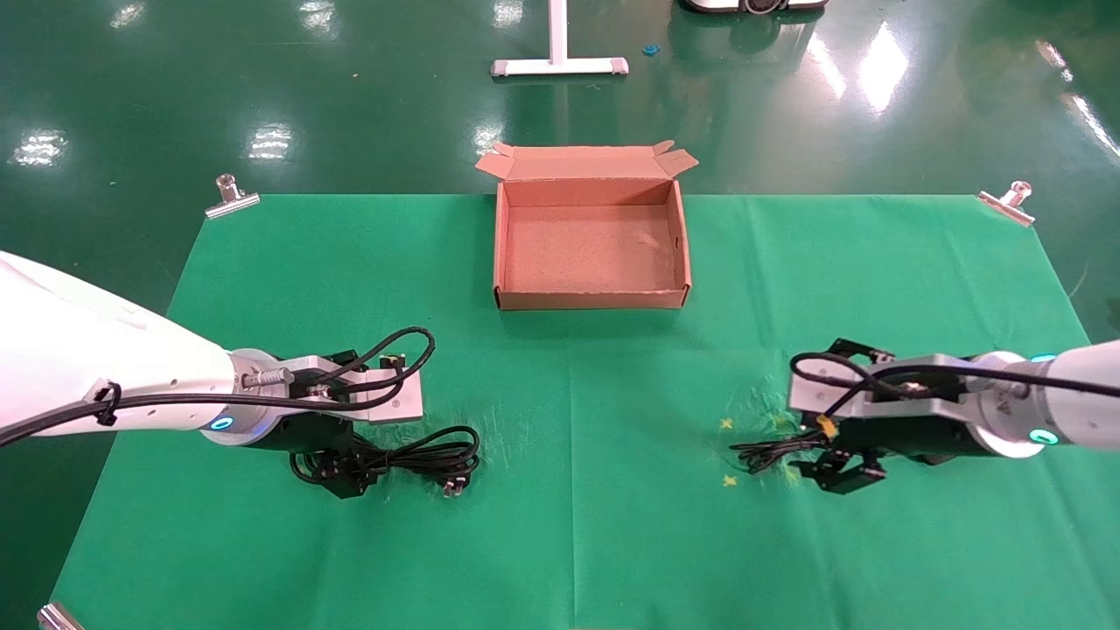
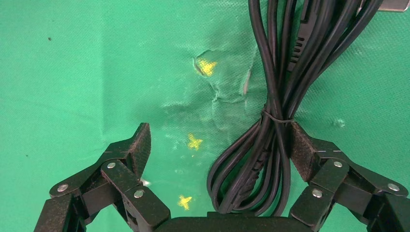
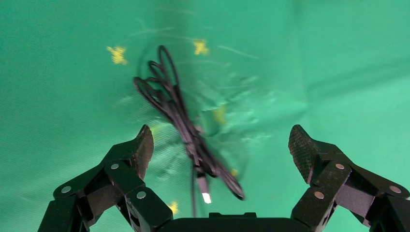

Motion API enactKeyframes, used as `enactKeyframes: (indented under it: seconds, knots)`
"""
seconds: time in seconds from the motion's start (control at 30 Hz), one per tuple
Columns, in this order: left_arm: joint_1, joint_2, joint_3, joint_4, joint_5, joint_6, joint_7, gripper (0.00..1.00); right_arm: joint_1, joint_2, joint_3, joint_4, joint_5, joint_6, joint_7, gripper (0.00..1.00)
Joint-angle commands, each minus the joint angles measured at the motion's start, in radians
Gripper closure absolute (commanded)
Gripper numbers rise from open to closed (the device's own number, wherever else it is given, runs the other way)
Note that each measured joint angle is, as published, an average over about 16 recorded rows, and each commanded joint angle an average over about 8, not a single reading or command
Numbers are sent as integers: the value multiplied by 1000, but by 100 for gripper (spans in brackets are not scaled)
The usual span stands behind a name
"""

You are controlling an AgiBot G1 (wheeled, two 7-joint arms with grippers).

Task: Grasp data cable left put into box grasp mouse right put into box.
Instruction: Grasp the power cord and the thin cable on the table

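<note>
On the near left of the green cloth-covered table [image 1: 560, 525], the left gripper [image 2: 220, 147] is low over the black data cable coiled in a long oval bundle [image 2: 273, 121]. Its jaws are spread wide, with the tied middle of the bundle lying between them and touching one textured pad [image 2: 302, 150] (the other pad stands well apart from the cable). In the head view the bundle [image 1: 420, 457] stretches rightwards from under the gripper [image 1: 346, 477], ending in a small metal-ended plug.

On the near right, the right gripper [image 3: 220, 145] hangs with its jaws wide apart over a thin black bundled cord [image 3: 181, 121] that lies on rumpled cloth among small yellow cross marks [image 3: 117, 54]. The mouse itself cannot be made out in any view; only its cord [image 1: 770, 451] shows, just left of the right gripper [image 1: 844, 474].

Farther back, at the middle of the table, sits the shallow brown cardboard box [image 1: 591, 302], flap lid open, holding nothing. Two metal clips [image 1: 231, 198] pin the cloth's far corners.
</note>
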State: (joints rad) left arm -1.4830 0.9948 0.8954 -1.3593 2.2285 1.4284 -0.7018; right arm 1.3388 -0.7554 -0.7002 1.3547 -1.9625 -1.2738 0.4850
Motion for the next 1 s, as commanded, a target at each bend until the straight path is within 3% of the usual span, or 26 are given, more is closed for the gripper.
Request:
enactKeyframes:
  seconds: [0.03, 0.27, 0.33, 0.37, 0.53, 0.57, 0.6, 0.63, 1.0]
  knots:
    - [0, 0, 0, 0, 0, 0, 0, 0, -5, -5, -2, -1, 2, 1, 2, 0]
    - [0, 0, 1, 0, 0, 0, -1, 0, -21, -18, -8, -3, -15, 17, 25, 0]
    - [0, 0, 1, 0, 1, 0, -1, 20, -23, -21, -9, -4, -22, 21, 32, 0]
    - [0, 0, 1, 0, 1, 0, -2, 32, -24, -22, -9, -4, -24, 23, 35, 8]
    - [0, 0, 2, 0, 1, 0, -2, 95, -27, -25, -10, -5, -30, 28, 40, 70]
    - [0, 0, 2, 0, 1, 0, -2, 100, -27, -25, -10, -5, -30, 28, 40, 83]
    - [0, 0, 2, 0, 1, 0, -2, 100, -27, -25, -10, -5, -29, 28, 39, 95]
    - [0, 0, 2, 0, 1, 0, -2, 100, -27, -24, -10, -5, -28, 27, 38, 100]
    - [0, 0, 2, 0, -1, 0, -2, 100, -25, -22, -9, -5, -23, 24, 34, 100]
